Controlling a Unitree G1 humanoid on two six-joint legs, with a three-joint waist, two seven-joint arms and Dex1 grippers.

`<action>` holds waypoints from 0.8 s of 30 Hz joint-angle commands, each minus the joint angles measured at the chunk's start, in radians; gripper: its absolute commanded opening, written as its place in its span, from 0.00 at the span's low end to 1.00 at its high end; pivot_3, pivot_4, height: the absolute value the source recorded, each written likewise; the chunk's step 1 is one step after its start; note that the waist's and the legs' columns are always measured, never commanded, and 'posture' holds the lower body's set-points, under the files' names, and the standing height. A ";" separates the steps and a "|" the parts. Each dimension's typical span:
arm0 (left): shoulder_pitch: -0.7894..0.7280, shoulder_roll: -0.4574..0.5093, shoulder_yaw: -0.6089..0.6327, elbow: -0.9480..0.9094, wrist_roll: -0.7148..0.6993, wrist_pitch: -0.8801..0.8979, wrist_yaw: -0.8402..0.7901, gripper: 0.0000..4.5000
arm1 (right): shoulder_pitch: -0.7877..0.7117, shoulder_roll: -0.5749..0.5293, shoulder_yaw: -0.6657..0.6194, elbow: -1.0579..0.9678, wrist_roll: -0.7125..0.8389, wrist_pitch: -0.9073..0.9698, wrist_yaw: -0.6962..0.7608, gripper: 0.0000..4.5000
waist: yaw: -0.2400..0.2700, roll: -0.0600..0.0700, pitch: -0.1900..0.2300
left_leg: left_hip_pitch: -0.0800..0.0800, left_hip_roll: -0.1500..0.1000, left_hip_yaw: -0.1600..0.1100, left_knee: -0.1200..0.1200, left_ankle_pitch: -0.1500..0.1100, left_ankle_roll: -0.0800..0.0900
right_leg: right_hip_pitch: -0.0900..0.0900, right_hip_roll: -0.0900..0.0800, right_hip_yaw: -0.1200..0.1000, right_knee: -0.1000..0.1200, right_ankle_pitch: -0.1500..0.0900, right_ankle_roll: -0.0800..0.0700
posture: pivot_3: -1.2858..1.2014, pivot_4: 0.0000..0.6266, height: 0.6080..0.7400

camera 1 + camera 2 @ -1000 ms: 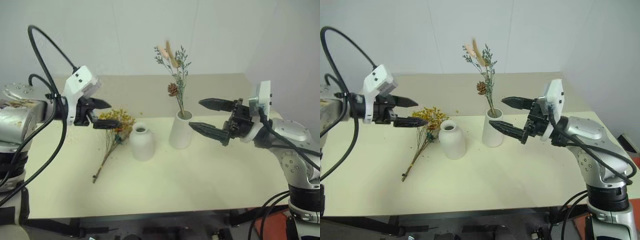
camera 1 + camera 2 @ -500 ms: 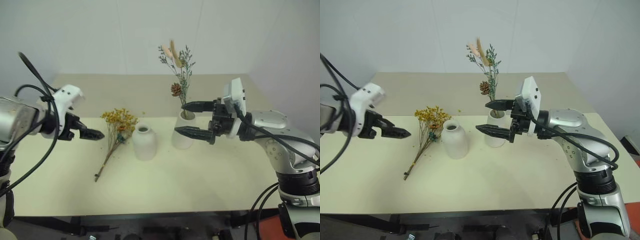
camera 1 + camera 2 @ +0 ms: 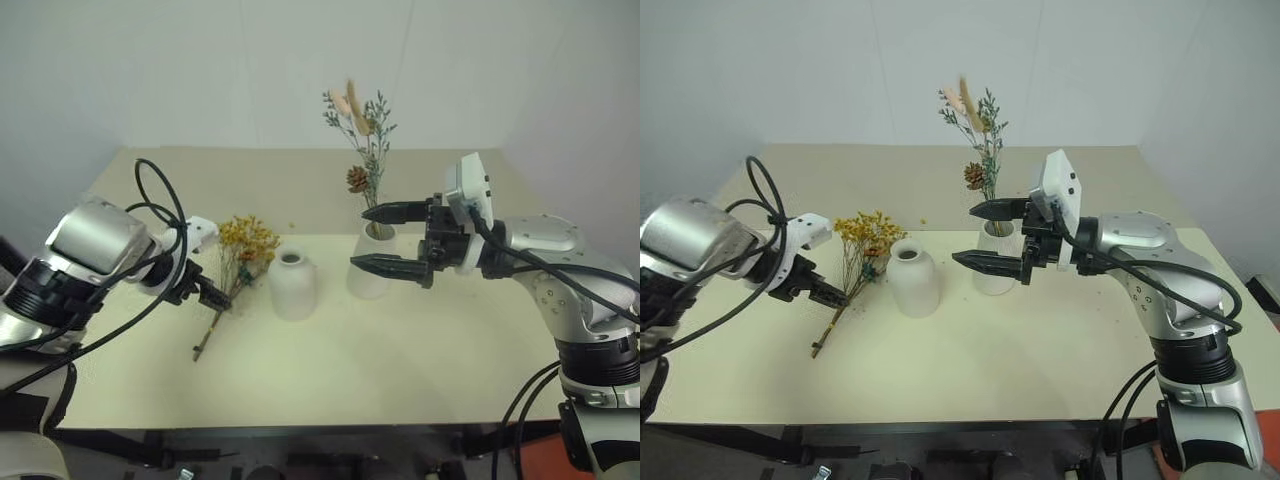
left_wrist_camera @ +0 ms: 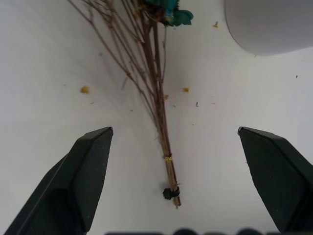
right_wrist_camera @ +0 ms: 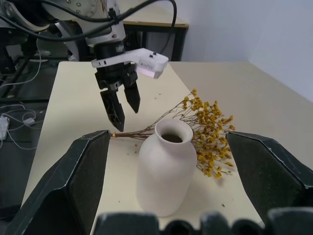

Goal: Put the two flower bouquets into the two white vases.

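Note:
The yellow bouquet (image 3: pixel 241 247) lies flat on the table, its stems (image 4: pixel 159 112) running toward the front. My left gripper (image 3: pixel 207 296) hangs open, pointing steeply down just above the stem ends, one finger (image 4: pixel 88 171) on each side, touching nothing. The short round white vase (image 3: pixel 292 285) stands empty beside the blooms. The sprig bouquet (image 3: pixel 364 140) stands upright in the tall white vase (image 3: pixel 368 272). My right gripper (image 3: pixel 373 240) is open and level, pointing left in front of the tall vase and holding nothing. From the right wrist I see the round vase (image 5: pixel 165 171) and the left gripper (image 5: pixel 121 105).
The cream table (image 3: pixel 400 360) has free room in front of the vases and to the right. Small yellow crumbs (image 4: pixel 85 89) lie scattered around the stems. A pale wall stands behind the table's far edge.
My left gripper has sunk and tipped from level to pointing down over the yellow bouquet's stems. The right gripper has moved a little left, open. The camera view has shifted.

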 commanded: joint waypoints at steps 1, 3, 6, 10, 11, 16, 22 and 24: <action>-0.039 -0.035 -0.045 0.061 0.048 -0.058 0.010 1.00 | -0.019 -0.019 -0.054 -0.041 0.030 0.014 -0.002 0.99 | 0.000 0.000 0.000 | 0.000 0.000 0.000 0.000 0.000 0.000 | 0.000 0.000 0.000 0.000 0.000 0.000 | 0.52 0.24 1.00; -0.043 -0.054 -0.073 0.094 0.068 -0.087 0.006 1.00 | -0.015 -0.024 -0.060 -0.049 0.032 0.023 -0.005 0.99 | 0.000 0.000 0.000 | 0.000 0.000 0.000 0.001 0.000 0.000 | 0.000 0.000 0.000 0.001 0.000 0.000 | 0.52 0.24 1.00; -0.045 -0.087 -0.104 0.139 0.087 -0.121 -0.008 1.00 | -0.009 -0.030 -0.070 -0.060 0.034 0.036 -0.008 0.99 | -0.001 0.000 0.000 | 0.000 0.000 0.000 0.001 0.000 0.000 | 0.000 0.000 0.000 0.000 0.000 0.000 | 0.52 0.24 1.00; -0.047 -0.147 -0.120 0.204 0.120 -0.155 -0.007 1.00 | -0.003 -0.035 -0.080 -0.073 0.037 0.050 -0.015 0.99 | 0.000 0.000 0.000 | -0.001 0.000 0.000 0.002 0.000 0.000 | 0.000 0.000 0.000 0.000 0.000 0.000 | 0.52 0.24 1.00; -0.048 -0.158 -0.123 0.217 0.125 -0.160 -0.010 1.00 | -0.002 -0.035 -0.082 -0.075 0.038 0.053 -0.016 0.99 | 0.000 0.000 0.000 | -0.001 0.000 0.000 0.002 0.000 0.000 | 0.000 0.000 0.000 0.001 0.000 0.000 | 0.52 0.24 1.00; -0.036 -0.191 -0.126 0.234 0.152 -0.182 -0.019 0.87 | 0.007 -0.038 -0.089 -0.091 0.046 0.062 -0.032 1.00 | -0.001 0.000 0.000 | -0.001 0.000 -0.001 0.003 0.000 0.001 | 0.000 0.000 0.000 0.001 0.000 0.000 | 0.52 0.24 1.00; -0.034 -0.187 -0.124 0.236 0.174 -0.195 -0.037 0.46 | 0.012 -0.038 -0.089 -0.099 0.049 0.063 -0.049 1.00 | -0.001 0.000 0.000 | -0.001 0.000 -0.001 0.003 0.000 0.001 | 0.000 0.000 0.000 0.000 0.000 0.000 | 0.52 0.24 1.00; -0.037 -0.181 -0.120 0.239 0.179 -0.197 -0.040 0.32 | 0.014 -0.038 -0.089 -0.100 0.050 0.063 -0.053 1.00 | -0.001 0.000 0.000 | -0.001 0.000 -0.001 0.003 0.000 0.001 | 0.000 0.000 0.000 0.000 0.000 0.000 | 0.52 0.24 1.00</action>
